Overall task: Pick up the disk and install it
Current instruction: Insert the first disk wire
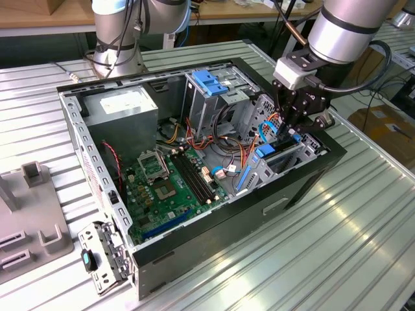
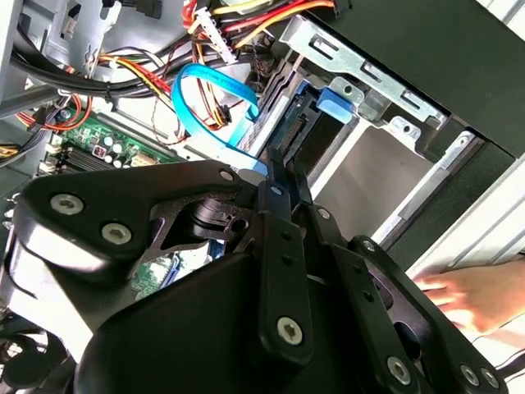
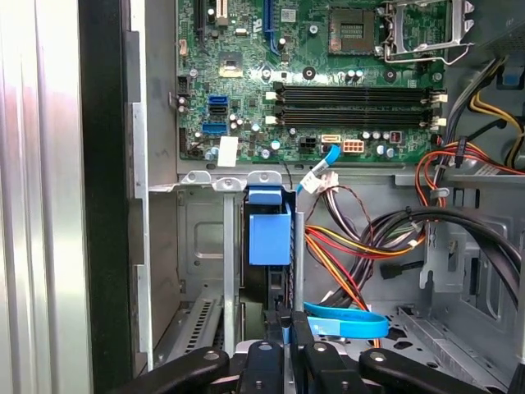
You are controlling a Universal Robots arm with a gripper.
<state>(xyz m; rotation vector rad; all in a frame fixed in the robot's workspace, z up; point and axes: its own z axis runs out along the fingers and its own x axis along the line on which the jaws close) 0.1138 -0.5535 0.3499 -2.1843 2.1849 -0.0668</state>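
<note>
The disk (image 1: 266, 153) stands on edge in the metal drive cage (image 1: 292, 159) at the case's corner on the exterior view's right. It is a dark slab (image 3: 275, 283) in a bright blue carrier with a blue end tab (image 3: 269, 234). My gripper (image 1: 290, 128) hangs straight above it. In both wrist views the black fingers (image 3: 283, 322) meet narrowly on the disk's near edge (image 2: 297, 131). The gripper (image 2: 279, 176) is shut on the disk, which sits between the cage's rails (image 3: 232, 246).
The open computer case (image 1: 214, 220) lies on a ribbed metal table (image 1: 324, 259). Motherboard (image 3: 328, 98), bundled cables (image 3: 369, 238) and a blue flat cable (image 2: 205, 82) lie beside the cage. A person's hand (image 2: 467, 295) rests outside the case wall. A grey fixture (image 1: 32, 220) stands at the exterior view's left.
</note>
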